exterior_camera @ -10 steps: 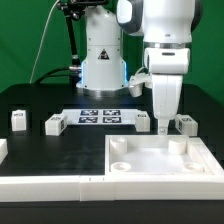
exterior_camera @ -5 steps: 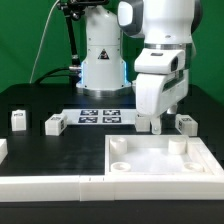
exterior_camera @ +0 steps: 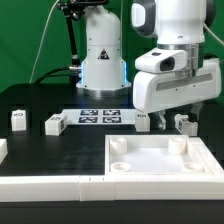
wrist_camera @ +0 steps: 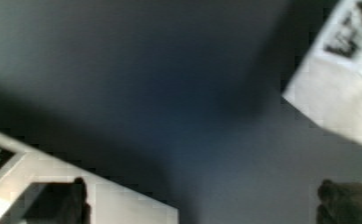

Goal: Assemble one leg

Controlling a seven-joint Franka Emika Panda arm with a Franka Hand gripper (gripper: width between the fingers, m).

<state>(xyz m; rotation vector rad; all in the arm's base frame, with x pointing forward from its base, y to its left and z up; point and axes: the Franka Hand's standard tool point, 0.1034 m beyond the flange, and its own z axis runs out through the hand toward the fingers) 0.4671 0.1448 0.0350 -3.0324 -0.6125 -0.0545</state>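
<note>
Now the pincer [exterior_camera: 154,122] is hanging low over the dark table [exterior_camera: 70,145]. Its two fingers are standing wide apart with nothing held between them, and the wrist view is showing a white block's end reaching into the gap beside the left finger. The leg [exterior_camera: 183,124], a little white block with a black-and-white tag, is sitting on the table just beside the pincer. It is toward the exterior view's right, close behind the big white tray [exterior_camera: 150,160]. I am guessing the arm is getting ready to grab this leg. To do that well, the pincer should be sliding over until the leg is sitting right in the middle of the gap. The hand is looking straight, so it should be staying straight while going down. It should be closing gently on two flat sides and not bumping the tray's edge. More little blocks [exterior_camera: 17,118] are sitting well apart, at the sides of the marker board [exterior_camera: 100,116].
</note>
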